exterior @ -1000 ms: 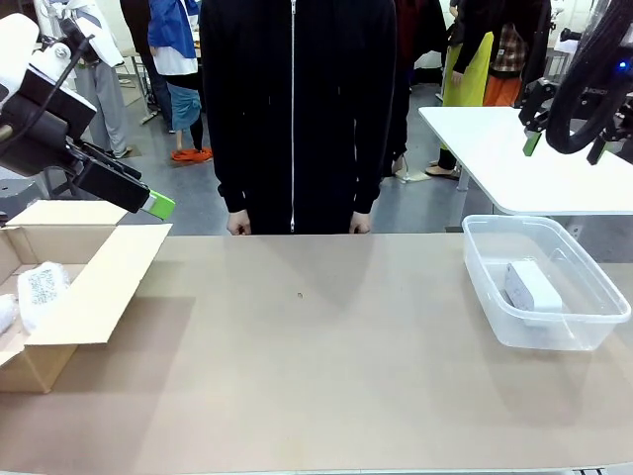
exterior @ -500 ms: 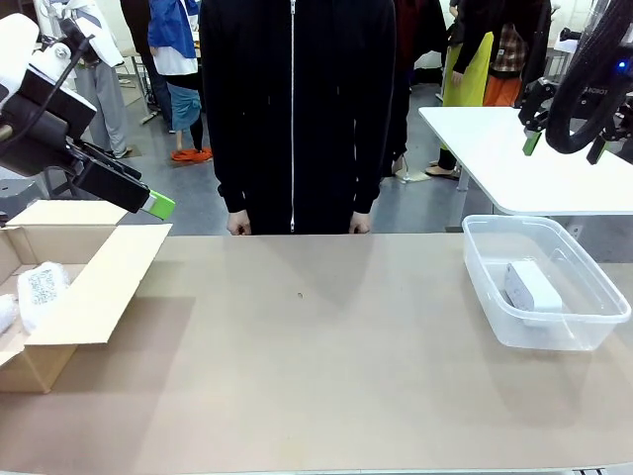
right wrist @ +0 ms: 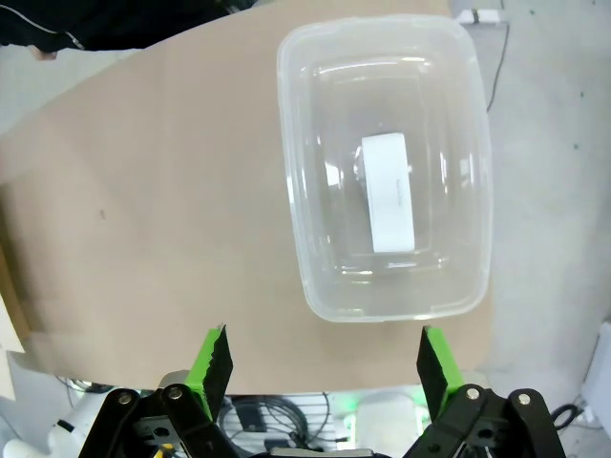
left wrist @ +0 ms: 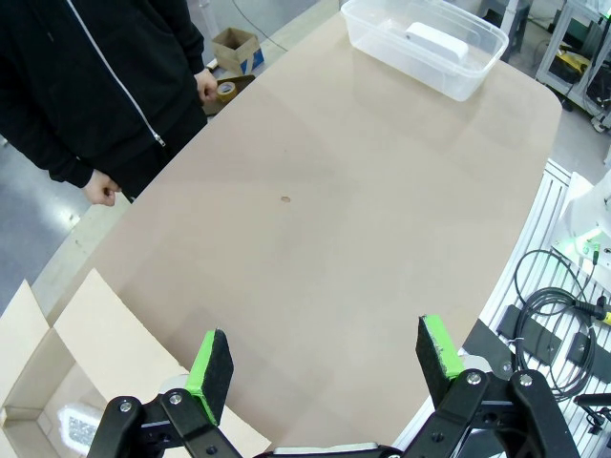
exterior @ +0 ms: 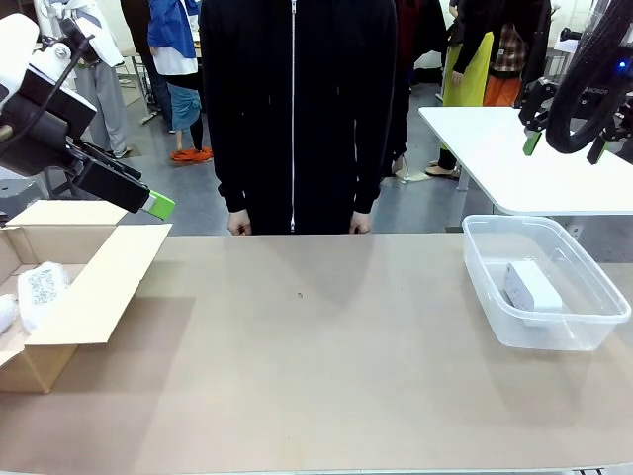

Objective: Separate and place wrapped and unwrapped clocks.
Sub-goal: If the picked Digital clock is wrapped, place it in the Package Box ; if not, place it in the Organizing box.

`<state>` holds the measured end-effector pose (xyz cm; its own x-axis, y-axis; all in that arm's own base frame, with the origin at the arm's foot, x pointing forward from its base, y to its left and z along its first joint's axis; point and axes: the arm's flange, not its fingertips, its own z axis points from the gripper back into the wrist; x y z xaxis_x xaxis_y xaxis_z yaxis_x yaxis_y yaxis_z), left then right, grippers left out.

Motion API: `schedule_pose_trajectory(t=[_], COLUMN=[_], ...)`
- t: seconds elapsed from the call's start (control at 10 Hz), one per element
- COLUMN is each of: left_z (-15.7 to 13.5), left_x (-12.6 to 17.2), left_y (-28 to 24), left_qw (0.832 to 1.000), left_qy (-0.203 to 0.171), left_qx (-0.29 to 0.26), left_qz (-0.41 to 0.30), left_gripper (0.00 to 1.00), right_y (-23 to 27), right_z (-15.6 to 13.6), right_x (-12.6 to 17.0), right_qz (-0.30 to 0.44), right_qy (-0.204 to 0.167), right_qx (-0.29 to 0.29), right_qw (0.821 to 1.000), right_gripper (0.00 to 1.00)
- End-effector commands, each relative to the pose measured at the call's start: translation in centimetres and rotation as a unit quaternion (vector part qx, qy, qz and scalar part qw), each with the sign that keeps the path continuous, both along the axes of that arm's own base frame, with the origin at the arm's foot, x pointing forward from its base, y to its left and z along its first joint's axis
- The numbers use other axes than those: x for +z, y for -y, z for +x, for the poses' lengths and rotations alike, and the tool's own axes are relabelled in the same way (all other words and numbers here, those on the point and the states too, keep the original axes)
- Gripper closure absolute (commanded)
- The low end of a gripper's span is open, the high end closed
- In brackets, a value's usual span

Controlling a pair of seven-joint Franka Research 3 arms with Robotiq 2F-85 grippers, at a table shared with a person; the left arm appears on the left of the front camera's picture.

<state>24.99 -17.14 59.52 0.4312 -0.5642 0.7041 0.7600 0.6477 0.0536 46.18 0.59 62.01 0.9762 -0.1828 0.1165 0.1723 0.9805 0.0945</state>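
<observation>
Left pincer [left wrist: 325, 367] spread wide and holding nothing, raised above the open cardboard box [exterior: 89, 287] at the left end of the tabletop [exterior: 316, 366]; right pincer [right wrist: 325, 367] likewise spread and holding nothing, high over the clear plastic tub [right wrist: 387, 172] at the right end. Inside the tub, the bare white clock [exterior: 531, 287] lying on the bottom; inside the box, a bubble-wrapped bundle [exterior: 40, 289] with a speckled face showing through, plus the edge of a second whitish bundle [exterior: 5, 312] just beside it. Behind the far edge, a person in a black zipped jacket [exterior: 297, 109], hands hanging down.
</observation>
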Motion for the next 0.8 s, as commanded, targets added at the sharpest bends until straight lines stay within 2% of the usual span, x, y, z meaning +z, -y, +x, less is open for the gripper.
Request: schedule_pose_trajectory(t=[0.0, 0.7], left_z=[-0.02, -0.02], left_x=[0.05, 0.05], left_y=[0.10, 0.10], left_qw=[1.000, 1.000], left_qy=[0.001, 0.001], left_qx=[-0.001, -0.001], left_qz=[-0.006, -0.006], left_gripper=[0.00, 0.00], right_y=[0.08, 0.08], right_z=[-0.22, -0.22], right_x=[0.10, 0.10], right_qz=[0.001, 0.001], right_qy=[-0.004, -0.004], right_qx=[0.001, 0.001], right_qw=[1.000, 1.000], right_gripper=[0.00, 0.00])
